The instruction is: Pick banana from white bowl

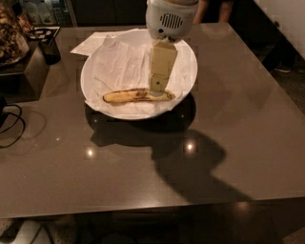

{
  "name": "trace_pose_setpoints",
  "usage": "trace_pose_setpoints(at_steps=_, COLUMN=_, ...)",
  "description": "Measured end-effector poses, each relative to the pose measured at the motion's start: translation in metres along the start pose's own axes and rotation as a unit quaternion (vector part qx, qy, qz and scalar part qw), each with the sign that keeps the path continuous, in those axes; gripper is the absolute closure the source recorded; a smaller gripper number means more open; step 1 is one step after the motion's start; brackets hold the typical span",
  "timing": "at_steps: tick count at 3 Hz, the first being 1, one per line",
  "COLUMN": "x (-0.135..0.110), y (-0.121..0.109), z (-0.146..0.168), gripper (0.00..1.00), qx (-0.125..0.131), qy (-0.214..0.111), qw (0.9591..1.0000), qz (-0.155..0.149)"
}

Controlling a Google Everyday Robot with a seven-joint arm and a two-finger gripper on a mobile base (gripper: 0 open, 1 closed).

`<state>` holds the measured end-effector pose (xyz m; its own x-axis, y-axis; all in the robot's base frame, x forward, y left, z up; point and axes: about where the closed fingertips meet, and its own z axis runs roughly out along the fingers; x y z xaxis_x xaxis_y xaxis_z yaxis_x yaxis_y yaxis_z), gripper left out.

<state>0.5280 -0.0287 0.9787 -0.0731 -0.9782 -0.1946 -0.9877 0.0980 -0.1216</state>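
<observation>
banana [138, 96] | in white bowl [190, 66] | gripper [157, 89] over its right part | grip unclear

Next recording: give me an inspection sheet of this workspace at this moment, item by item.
Surface: glossy grey-brown table, with light reflections and a dark shadow.
Job's things: banana lies in the white bowl on its paper lining, near the front rim.
Clutter: flat paper sheet behind the bowl; dark container at left.
Grippers: gripper over the bowl, tip at the banana's right part.
Cables: black cable at the left edge.
Surroundings: white robot arm at upper right.
</observation>
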Motion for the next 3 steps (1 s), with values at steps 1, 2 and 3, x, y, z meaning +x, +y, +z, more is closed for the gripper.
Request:
trace_pose_setpoints(at_steps=1, x=-0.017, y=-0.007, z=0.010, gripper=0.22, qx=-0.004, qy=0.005, qw=0.9999, qz=-0.009)
trace_pose_setpoints(at_steps=2, x=-0.024, y=-0.017, z=0.022, gripper=0.28, qx=-0.007, qy=0.014, qw=0.9998, qz=-0.009)
trace_pose_setpoints(at_steps=3, x=-0.022, y=-0.029, z=0.038, gripper=0.32, qx=-0.013, qy=0.027, qw=0.9996, qz=0.000)
